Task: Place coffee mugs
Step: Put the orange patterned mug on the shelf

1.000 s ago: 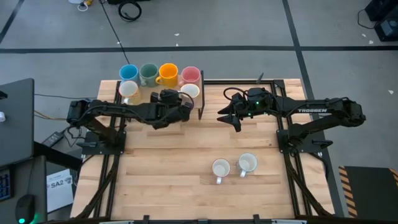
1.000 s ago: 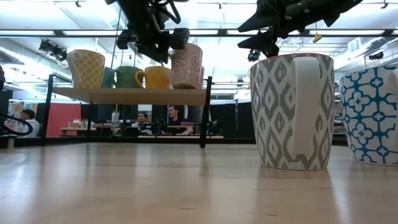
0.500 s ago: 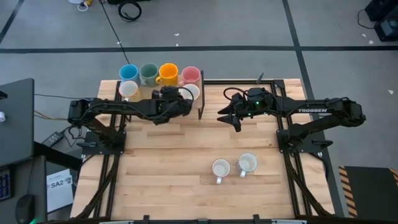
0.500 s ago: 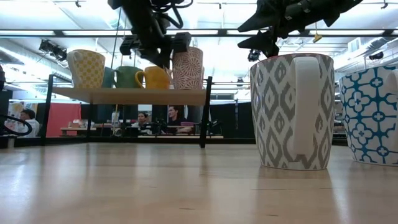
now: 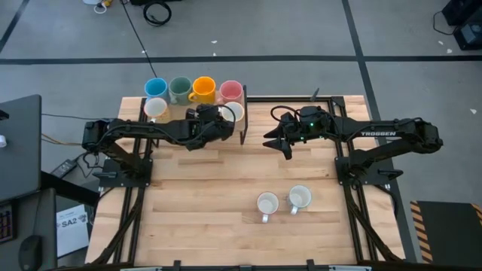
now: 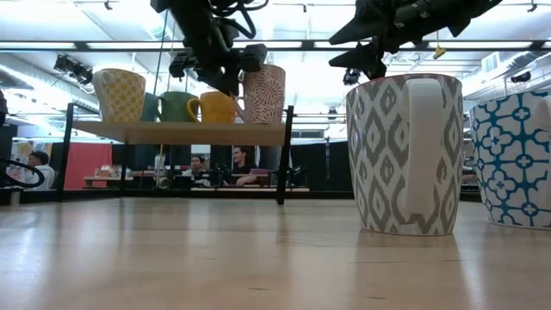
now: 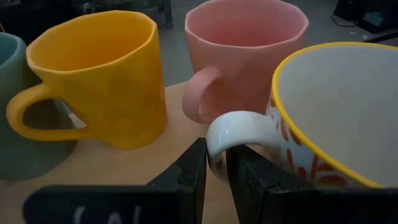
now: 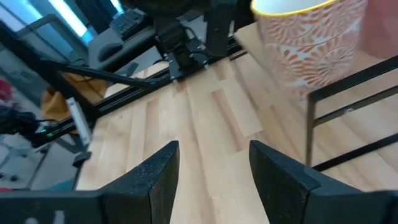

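A raised wooden shelf (image 5: 175,113) stands at the table's far left. On it stand a blue mug (image 5: 156,87), a green mug (image 5: 179,89), an orange-yellow mug (image 5: 203,89), a pink mug (image 5: 231,92) and a white mug (image 5: 155,109). My left gripper (image 5: 220,120) is shut on a white mug with an orange pattern and yellow rim (image 7: 336,118) at the shelf's right end, in front of the pink mug. My right gripper (image 5: 276,141) hangs open and empty over the table's far middle. Two more white mugs (image 5: 266,203) (image 5: 300,198) stand on the table, near right. My left gripper pinches the patterned mug's white side handle (image 7: 225,127) between its two fingers (image 7: 194,163). The fingers come slanting down from the table's left. The mug stands upright, and its base (image 6: 261,119) is at the height of the shelf board. I cannot tell whether it rests on the board.
The shelf has dark metal legs and a frame (image 5: 243,124) at its right end. In the low view the two table mugs show as grey-patterned (image 6: 405,155) and blue-patterned (image 6: 516,159). Bare wood lies at the table's middle and near left (image 5: 196,203). People sit in the room beyond.
My left gripper has moved a little toward the table's right and far edges, carrying the patterned mug farther in over the shelf's right end. The mug has stayed upright. My right gripper has kept still.
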